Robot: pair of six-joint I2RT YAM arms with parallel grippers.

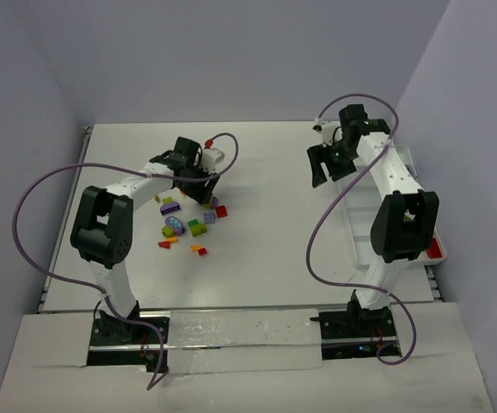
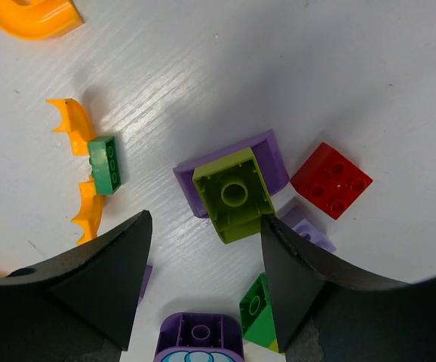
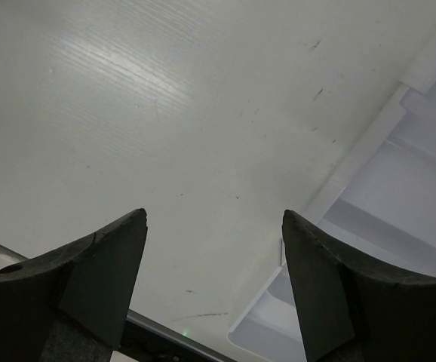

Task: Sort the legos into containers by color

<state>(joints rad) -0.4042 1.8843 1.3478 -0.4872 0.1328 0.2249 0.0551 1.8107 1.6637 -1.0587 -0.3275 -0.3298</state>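
Observation:
The legos (image 1: 188, 225) lie in a loose pile left of centre. In the left wrist view an upturned lime brick (image 2: 233, 194) rests against a purple curved piece (image 2: 272, 154). A red brick (image 2: 331, 179) lies to their right. My left gripper (image 2: 207, 222) hangs open low over the pile, and the lime brick is just ahead of its right fingertip (image 2: 272, 230). Nothing sits between its jaws. My right gripper (image 3: 214, 215) is open and empty over bare table, beside the white tray of containers (image 3: 399, 188). One red lego (image 1: 435, 249) lies in the containers (image 1: 362, 228).
Around the left gripper (image 1: 197, 191) lie a small green brick (image 2: 105, 164), orange curved pieces (image 2: 71, 124), an orange arch (image 2: 33, 15), a purple rounded brick (image 2: 199, 339) and a green brick (image 2: 257, 309). A clear plastic strip (image 1: 240, 331) runs along the near table edge.

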